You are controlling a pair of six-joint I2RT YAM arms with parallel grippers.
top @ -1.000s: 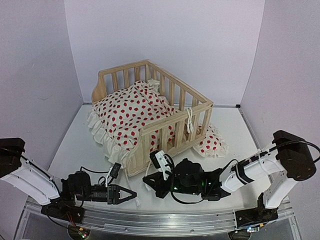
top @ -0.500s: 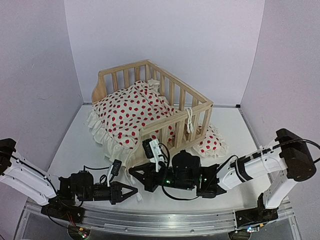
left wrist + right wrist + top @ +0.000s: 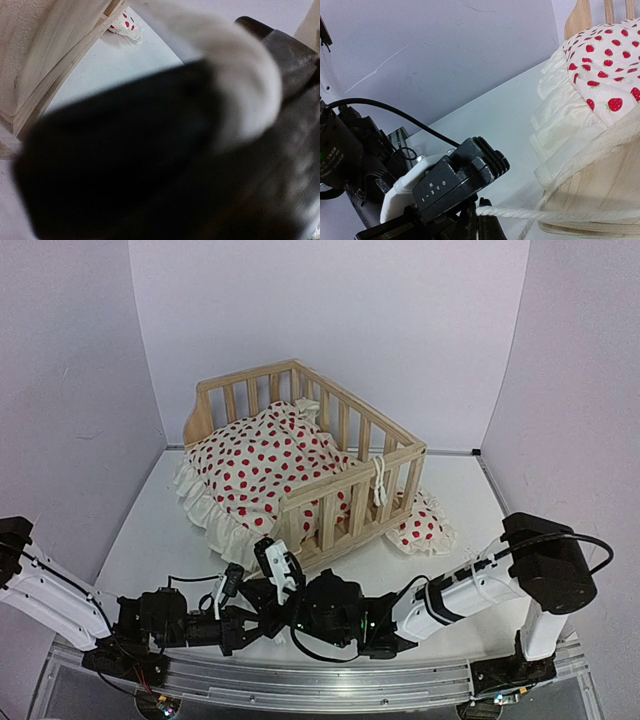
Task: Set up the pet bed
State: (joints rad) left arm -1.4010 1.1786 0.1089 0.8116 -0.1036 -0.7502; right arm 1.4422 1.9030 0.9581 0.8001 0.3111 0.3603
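Pet bed (image 3: pixel 350 480) at mid-desk (image 3: pixel 150 530), strawberry-print cushion (image 3: pixel 265 460) spilling over its open front; right gripper (image 3: pixel 255 595) clamped on a tie string (image 3: pixel 520 214), pulled taut, seemingly for tying to the frame; left gripper (image 3: pixel 242 630) closed just beside, hold unclear. "OAK-1" legible on left wrist camera (image 3: pixel 450 185).

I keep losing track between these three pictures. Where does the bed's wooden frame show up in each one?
Top external: wooden frame in the middle, beyond both arms.
Left wrist: blurred, at the top left.
Right wrist: bottom right, under the ruffle; slats at top right.
Shared landmark: red-dotted fabric, the cushion in top and right wrist views, a small scrap at the left wrist view's top.
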